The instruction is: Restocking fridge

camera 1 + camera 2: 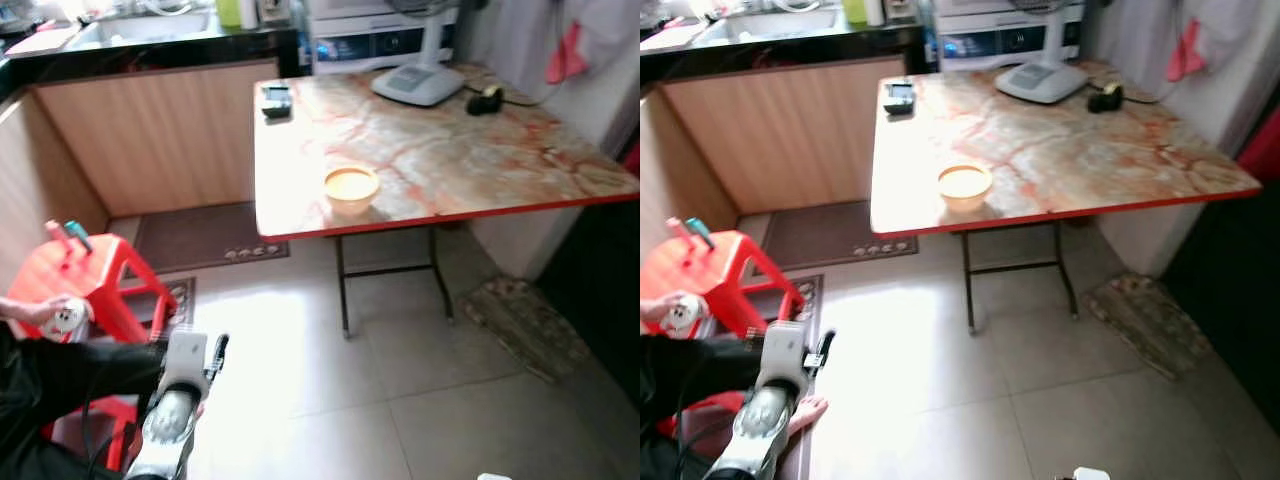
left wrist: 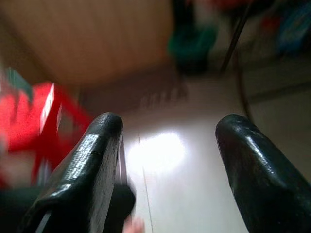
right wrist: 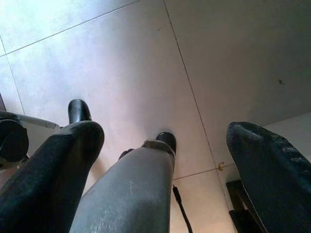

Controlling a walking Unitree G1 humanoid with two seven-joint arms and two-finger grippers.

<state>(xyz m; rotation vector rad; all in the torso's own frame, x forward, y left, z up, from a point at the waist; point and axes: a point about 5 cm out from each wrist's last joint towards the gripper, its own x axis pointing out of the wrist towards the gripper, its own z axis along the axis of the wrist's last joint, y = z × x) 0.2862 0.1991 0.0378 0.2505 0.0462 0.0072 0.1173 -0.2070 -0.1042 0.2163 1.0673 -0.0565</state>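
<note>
I look down into a kitchen. My left hand (image 1: pixel 215 355) hangs low at about 7 o'clock in my head view, fingers (image 2: pixel 92 160) spread apart and holding nothing, above pale floor tiles (image 1: pixel 330 400). My right hand (image 3: pixel 165 145) points straight down at the floor, its fingers also apart and empty.

A marble-patterned tabletop (image 1: pixel 470 160) with a red edge stands ahead, from 12 to 3 o'clock. On it sit a small yellow bowl (image 1: pixel 351 188) near the front edge, the white base of a fan (image 1: pixel 418 82) at the far side, a dark tape roll (image 1: pixel 486 98) beside that, and a small dark object (image 1: pixel 276 100) at the far left corner. A red plastic stool (image 1: pixel 85 275) stands at 9 o'clock, and a person's hand (image 1: pixel 45 312) beside it holds something white.

I judge the restocking not yet begun: no fridge is visible, and I cannot tell which item is meant to be stocked.

No brand, label or writing is legible anywhere.
</note>
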